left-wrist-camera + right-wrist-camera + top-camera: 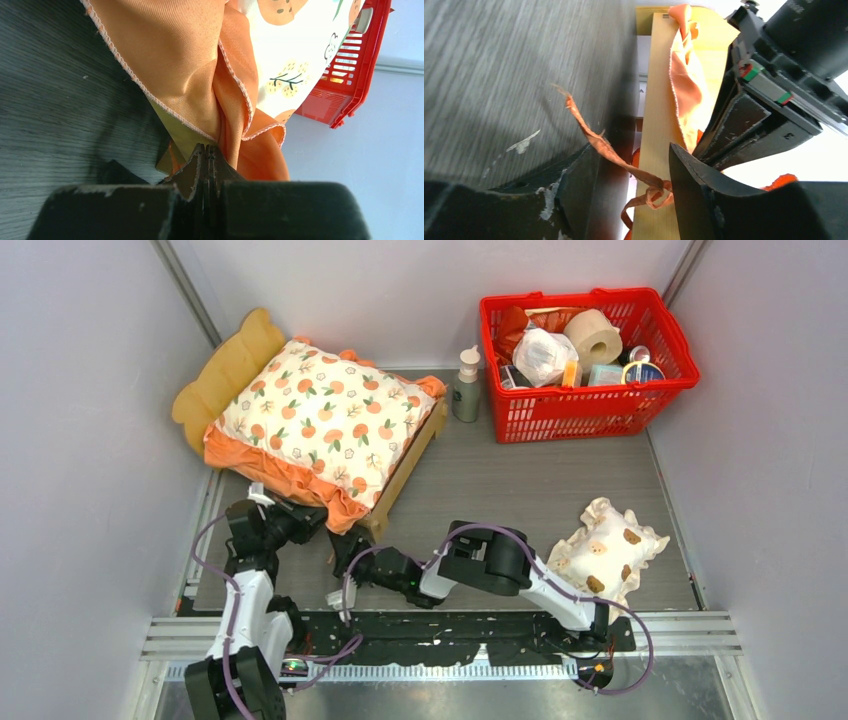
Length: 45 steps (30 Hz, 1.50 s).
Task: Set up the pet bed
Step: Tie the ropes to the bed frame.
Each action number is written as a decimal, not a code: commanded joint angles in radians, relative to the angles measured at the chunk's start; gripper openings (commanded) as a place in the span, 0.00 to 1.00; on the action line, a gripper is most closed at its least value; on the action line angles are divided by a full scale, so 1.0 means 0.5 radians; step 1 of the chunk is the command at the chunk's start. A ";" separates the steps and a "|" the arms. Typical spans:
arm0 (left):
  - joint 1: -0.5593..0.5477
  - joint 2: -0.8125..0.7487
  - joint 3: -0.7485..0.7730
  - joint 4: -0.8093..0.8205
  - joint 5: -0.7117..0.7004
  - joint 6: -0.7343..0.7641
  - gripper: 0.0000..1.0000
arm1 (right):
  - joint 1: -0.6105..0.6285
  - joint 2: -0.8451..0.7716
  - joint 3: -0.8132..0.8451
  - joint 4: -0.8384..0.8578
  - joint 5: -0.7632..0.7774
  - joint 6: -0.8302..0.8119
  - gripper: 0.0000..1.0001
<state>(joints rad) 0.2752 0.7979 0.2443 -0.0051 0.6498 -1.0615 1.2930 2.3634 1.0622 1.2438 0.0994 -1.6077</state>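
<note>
The pet bed (228, 368) is showing pale honey wood; the cushion (320, 420) is wearing cream cloth printed with orange fruit and green leaves, edged in orange ruffles. The small pillow (605, 550) is showing cream with brown spots, the basket (590, 405) is glowing red, and the table (520, 480) is showing dark grey woodgrain.
</note>
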 commanded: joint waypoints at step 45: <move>-0.141 -0.226 0.173 -0.340 -0.696 0.277 0.00 | -0.030 -0.906 -0.821 0.504 0.496 1.618 0.05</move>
<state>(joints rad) 0.1997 0.7120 0.2985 -0.1795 0.3515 -0.9596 1.2919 1.9942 0.6113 1.4452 0.2764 -0.9668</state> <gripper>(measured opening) 0.009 0.063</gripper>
